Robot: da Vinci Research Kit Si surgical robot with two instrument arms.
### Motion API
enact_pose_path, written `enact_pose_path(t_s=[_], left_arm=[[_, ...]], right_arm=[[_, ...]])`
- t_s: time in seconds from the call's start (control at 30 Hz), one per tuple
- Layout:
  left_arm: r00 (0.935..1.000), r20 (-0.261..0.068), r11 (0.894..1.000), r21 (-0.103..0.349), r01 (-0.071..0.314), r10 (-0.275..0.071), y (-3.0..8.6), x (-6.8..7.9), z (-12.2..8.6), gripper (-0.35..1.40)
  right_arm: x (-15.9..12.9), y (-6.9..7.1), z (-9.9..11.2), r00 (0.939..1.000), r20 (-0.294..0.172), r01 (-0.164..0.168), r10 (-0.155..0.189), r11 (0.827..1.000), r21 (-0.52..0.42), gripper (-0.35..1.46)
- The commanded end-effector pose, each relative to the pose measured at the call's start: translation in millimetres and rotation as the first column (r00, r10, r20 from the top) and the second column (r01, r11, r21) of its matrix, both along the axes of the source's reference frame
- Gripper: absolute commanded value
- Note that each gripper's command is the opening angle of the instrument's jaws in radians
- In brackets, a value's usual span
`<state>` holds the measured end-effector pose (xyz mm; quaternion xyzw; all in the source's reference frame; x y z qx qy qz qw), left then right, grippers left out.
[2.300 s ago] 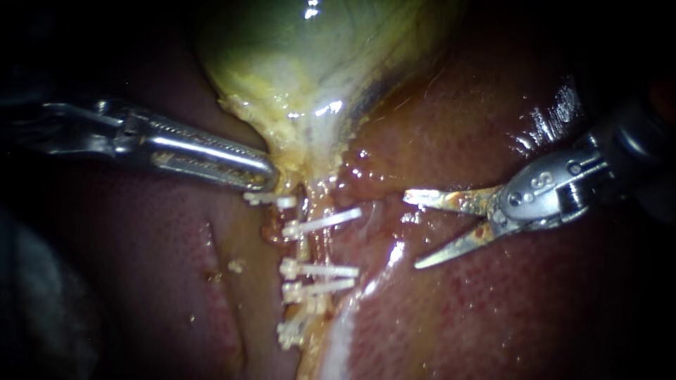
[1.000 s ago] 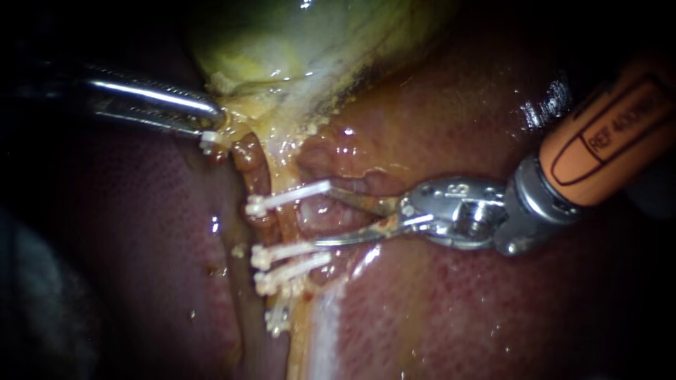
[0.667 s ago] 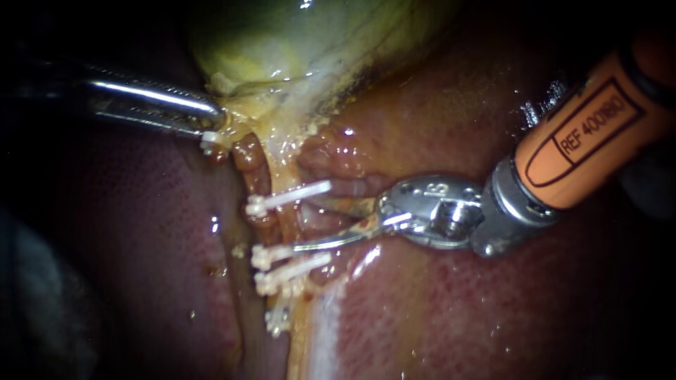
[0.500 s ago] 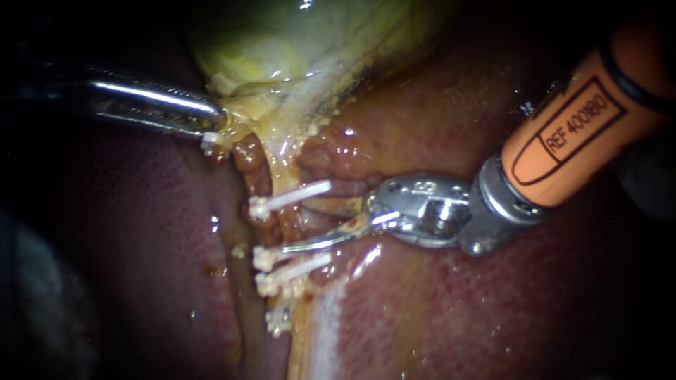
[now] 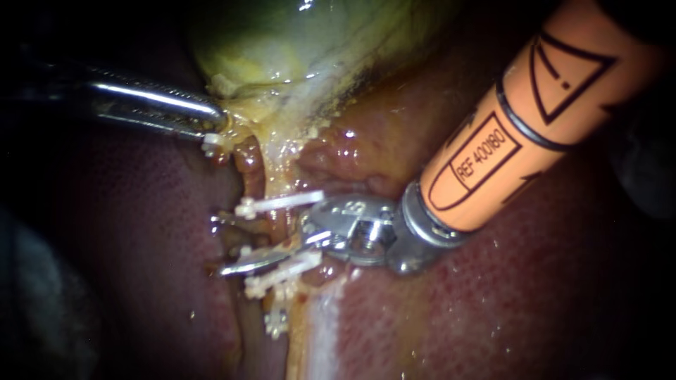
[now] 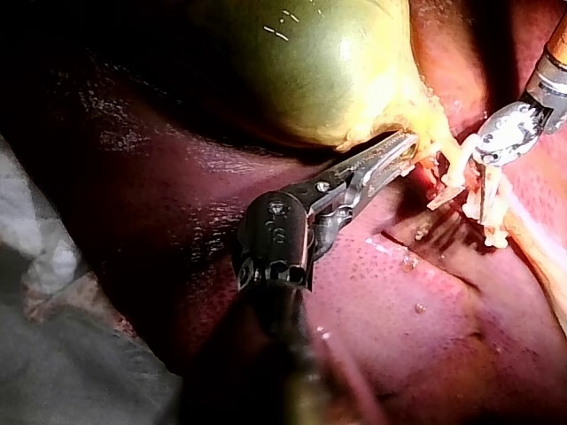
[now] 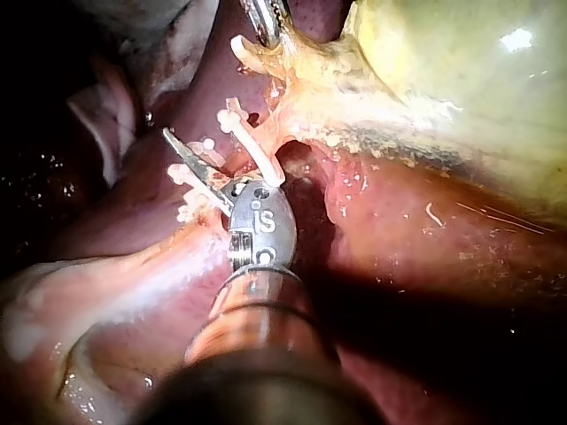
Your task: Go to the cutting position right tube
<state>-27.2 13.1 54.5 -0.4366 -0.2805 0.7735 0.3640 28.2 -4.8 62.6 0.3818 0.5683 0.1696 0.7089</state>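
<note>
Blades spread wide, the right instrument [image 5: 220, 246] lies across the clipped tube [image 5: 252, 160] and points to the view's left. One blade sits just under the upper clip [image 5: 282, 203], the other beside the lower clips [image 5: 285, 267]. The tube runs near vertical, down from the gallbladder [image 5: 296, 49]. The left instrument [image 5: 215, 121] has its jaws clamped on the gallbladder's neck.

The right instrument [image 5: 229, 244] has an orange, black-marked sleeve [image 5: 507, 134].
</note>
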Motion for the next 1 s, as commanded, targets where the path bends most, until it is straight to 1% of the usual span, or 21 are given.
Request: enact_pose_path(t_s=[0.03, 0.23, 0.33, 0.43, 0.63, 0.8, 0.9, 1.0], left_arm=[[1.0, 0.0, 1.0, 0.0, 0.0, 0.0, 0.0, 0.0, 0.1, -0.35], [1.0, -0.001, 1.0, -0.001, 0.0, 0.0, 0.0, 0.0, 0.1, -0.35], [1.0, -0.001, 1.0, -0.001, 0.0, 0.0, 0.0, 0.0, 0.1, -0.35], [1.0, -0.001, 1.0, 0.0, 0.0, 0.0, 0.0, 0.0, 0.1, -0.35], [1.0, 0.001, 1.0, 0.001, -0.002, 0.002, 0.0, 0.1, 0.1, -0.35], [1.0, 0.001, 1.0, 0.001, -0.003, 0.003, 0.0, 0.1, 0.1, -0.35], [1.0, 0.001, 1.0, 0.001, -0.003, 0.003, 0.0, 0.1, 0.1, -0.35], [1.0, 0.001, 1.0, 0.001, -0.003, 0.003, 0.0, 0.1, 0.1, -0.35]], right_arm=[[0.1, 0.0, -0.1, 1.0, -0.003, -0.007, 0.007, 1.0, 0.004, 1.25], [0.3, 0.3, -0.8, 0.9997, -0.017, -0.017, 0.018, 1.0, 0.012, 1.25], [0.2, 0.4, -1.6, 0.9995, -0.022, -0.02, 0.02, 1.0, 0.018, 1.25], [0.0, 0.4, -2.6, 0.9995, -0.025, -0.017, 0.017, 1.0, 0.022, 1.25], [-0.6, -0.3, -5.2, 0.9994, -0.032, -0.014, 0.015, 0.999, 0.048, 1.22], [-0.6, -0.5, -7.3, 0.9986, -0.05, -0.015, 0.018, 0.998, 0.066, 1.22], [-0.6, -0.5, -8.1, 0.998, -0.059, -0.018, 0.022, 0.997, 0.071, 1.22], [-0.6, -0.4, -8.3, 0.998, -0.059, -0.017, 0.021, 0.997, 0.073, 1.22]])
